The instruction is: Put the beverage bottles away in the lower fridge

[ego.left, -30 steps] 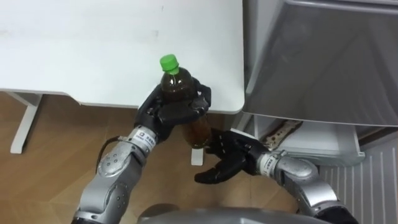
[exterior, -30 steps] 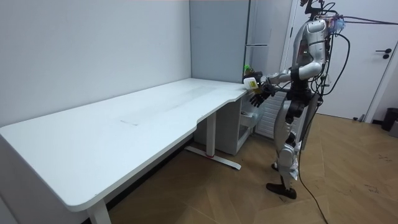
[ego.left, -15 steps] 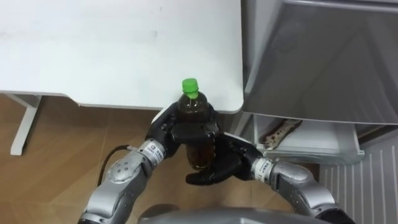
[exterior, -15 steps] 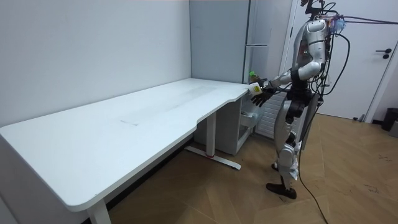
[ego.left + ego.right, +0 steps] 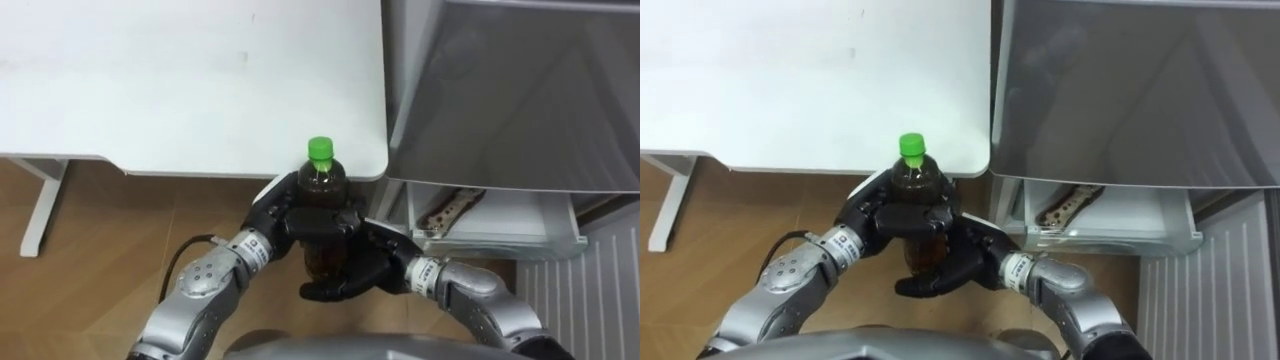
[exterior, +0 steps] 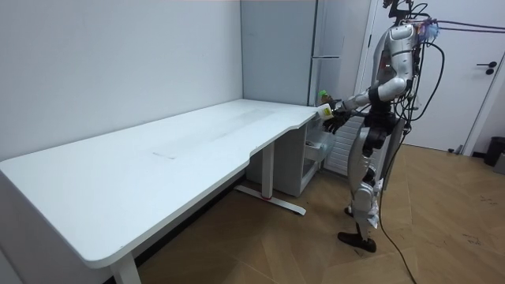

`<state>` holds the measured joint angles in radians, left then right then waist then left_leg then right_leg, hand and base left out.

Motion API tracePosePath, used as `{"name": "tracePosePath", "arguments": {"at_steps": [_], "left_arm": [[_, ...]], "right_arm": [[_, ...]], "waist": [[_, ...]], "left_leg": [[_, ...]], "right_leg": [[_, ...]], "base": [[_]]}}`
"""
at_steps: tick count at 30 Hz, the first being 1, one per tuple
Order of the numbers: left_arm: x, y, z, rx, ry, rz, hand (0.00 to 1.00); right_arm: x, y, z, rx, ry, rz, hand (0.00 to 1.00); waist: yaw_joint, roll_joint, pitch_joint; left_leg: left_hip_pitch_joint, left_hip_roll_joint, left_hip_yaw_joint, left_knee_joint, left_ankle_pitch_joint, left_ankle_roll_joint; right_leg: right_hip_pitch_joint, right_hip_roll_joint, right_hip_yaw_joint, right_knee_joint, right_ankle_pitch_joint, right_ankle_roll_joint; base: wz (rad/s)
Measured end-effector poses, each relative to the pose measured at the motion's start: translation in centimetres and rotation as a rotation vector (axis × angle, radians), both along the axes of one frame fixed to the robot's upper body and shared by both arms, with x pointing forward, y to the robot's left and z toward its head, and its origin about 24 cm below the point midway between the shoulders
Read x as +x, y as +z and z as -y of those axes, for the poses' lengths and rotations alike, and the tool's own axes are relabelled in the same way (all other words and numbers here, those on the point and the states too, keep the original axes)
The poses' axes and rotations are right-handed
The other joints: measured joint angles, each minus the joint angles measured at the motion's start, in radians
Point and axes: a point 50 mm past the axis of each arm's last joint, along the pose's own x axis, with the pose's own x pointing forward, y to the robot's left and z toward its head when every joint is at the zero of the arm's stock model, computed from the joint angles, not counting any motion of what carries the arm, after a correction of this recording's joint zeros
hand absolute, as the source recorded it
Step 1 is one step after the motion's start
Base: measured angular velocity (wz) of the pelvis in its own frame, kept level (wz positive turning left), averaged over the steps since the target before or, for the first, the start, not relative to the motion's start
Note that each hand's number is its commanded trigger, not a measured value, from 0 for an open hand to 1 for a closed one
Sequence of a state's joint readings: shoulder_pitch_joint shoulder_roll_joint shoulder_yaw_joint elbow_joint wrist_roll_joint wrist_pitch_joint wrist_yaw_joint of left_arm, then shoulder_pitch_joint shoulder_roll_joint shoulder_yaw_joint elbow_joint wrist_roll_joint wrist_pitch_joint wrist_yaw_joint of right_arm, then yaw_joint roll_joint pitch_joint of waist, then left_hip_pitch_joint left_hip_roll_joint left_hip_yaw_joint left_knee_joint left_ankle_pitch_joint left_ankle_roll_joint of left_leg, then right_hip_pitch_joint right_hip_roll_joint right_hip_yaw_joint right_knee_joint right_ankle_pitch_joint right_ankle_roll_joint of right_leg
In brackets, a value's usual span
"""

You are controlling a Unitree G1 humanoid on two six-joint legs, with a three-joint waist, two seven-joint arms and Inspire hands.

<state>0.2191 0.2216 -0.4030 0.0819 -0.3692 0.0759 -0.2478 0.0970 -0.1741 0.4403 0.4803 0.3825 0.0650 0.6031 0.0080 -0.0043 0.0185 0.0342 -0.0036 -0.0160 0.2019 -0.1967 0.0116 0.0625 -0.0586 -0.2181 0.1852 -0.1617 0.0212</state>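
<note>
Halfway only: clasps green-capped brown plastic bottle (image 5: 322, 232), left hand (image 5: 285, 213) curled round it, right hand open at its base, off the white table (image 5: 190, 90), not yet in the grey lower fridge (image 5: 500, 237).

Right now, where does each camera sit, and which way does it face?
Left eye view: on the robot's head, facing down at the brown plastic drink bottle with green cap, white table corner and grey fridge; both forearms show, left hand curled round the bottle, right hand at its base.
Right eye view: beside it, same downward scene, same arms.
Room view: standing across the room, facing along the table to the whole robot by the fridge.
Shared: bottle, table, fridge, both hands.
</note>
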Motion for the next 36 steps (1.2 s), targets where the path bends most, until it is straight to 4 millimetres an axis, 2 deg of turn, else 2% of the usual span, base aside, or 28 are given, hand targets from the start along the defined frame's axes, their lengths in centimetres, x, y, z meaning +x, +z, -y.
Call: {"name": "tracePosePath", "arguments": {"at_steps": [4, 8, 16, 17, 18, 19, 20, 30, 36], "left_arm": [[0.08, 0.09, 0.27, 0.015, -0.032, 0.017, 1.00], [0.04, 0.14, 0.43, 0.005, -0.056, 0.019, 1.00], [0.19, 0.28, 0.81, -0.009, -0.062, 0.024, 1.00], [0.20, 0.31, 0.87, -0.015, -0.060, 0.023, 0.75], [0.21, 0.31, 0.89, -0.016, -0.059, 0.024, 0.55], [0.21, 0.31, 0.90, -0.017, -0.059, 0.023, 0.06], [0.21, 0.31, 0.91, -0.018, -0.059, 0.023, 0.00], [0.24, 0.36, 1.02, -0.024, -0.059, 0.026, 0.00], [0.23, 0.38, 1.06, -0.025, -0.061, 0.028, 0.00]], "right_arm": [[0.01, -0.08, 0.00, -0.011, -0.018, -0.003, 1.00], [-0.04, -0.17, 0.00, -0.020, -0.023, -0.006, 1.00], [0.03, -0.14, 0.04, -0.023, -0.029, 0.002, 1.00], [0.06, -0.11, 0.04, -0.023, -0.029, 0.006, 1.00], [0.06, -0.11, 0.05, -0.023, -0.029, 0.007, 1.00], [0.05, -0.11, 0.05, -0.023, -0.029, 0.007, 1.00], [0.04, -0.12, 0.04, -0.023, -0.029, 0.006, 1.00], [0.06, -0.10, 0.27, -0.020, -0.030, 0.005, 1.00], [0.03, -0.10, 0.37, -0.019, -0.024, 0.004, 1.00]], "waist": [[0.004, -0.008, 0.0029], [0.000, -0.018, 0.0020], [-0.003, -0.019, 0.0021], [-0.003, -0.019, 0.0018], [-0.003, -0.019, 0.0017], [-0.003, -0.018, 0.0017], [-0.003, -0.018, 0.0018], [-0.002, -0.014, -0.0001], [-0.001, -0.004, -0.0058]], "left_leg": [[-0.005, 0.002, 0.011, 0.000, 0.000, 0.000], [-0.005, 0.004, 0.013, 0.000, 0.000, 0.000], [-0.005, 0.005, 0.015, 0.000, 0.000, -0.001], [-0.005, 0.005, 0.016, 0.000, 0.000, -0.001], [-0.005, 0.005, 0.016, 0.000, 0.000, -0.001], [-0.005, 0.006, 0.016, 0.000, -0.001, -0.001], [-0.005, 0.006, 0.015, -0.001, -0.001, -0.001], [-0.005, 0.006, 0.018, 0.001, -0.001, -0.001], [-0.004, 0.006, 0.018, 0.001, -0.001, -0.001]], "right_leg": [[-0.011, 0.002, 0.014, 0.003, 0.000, -0.001], [-0.012, 0.005, 0.021, 0.003, 0.001, -0.001], [-0.012, 0.006, 0.019, 0.002, 0.001, -0.001], [-0.012, 0.006, 0.018, 0.002, 0.001, -0.001], [-0.012, 0.006, 0.018, 0.002, 0.001, -0.001], [-0.012, 0.006, 0.018, 0.002, 0.001, -0.001], [-0.012, 0.006, 0.019, 0.002, 0.001, -0.001], [-0.013, 0.007, 0.020, 0.002, 0.001, -0.002], [-0.013, 0.007, 0.021, 0.003, 0.001, -0.002]], "base": [[-0.08], [-0.01], [0.00], [0.00], [0.00], [0.00], [0.00], [0.00], [0.00]]}}
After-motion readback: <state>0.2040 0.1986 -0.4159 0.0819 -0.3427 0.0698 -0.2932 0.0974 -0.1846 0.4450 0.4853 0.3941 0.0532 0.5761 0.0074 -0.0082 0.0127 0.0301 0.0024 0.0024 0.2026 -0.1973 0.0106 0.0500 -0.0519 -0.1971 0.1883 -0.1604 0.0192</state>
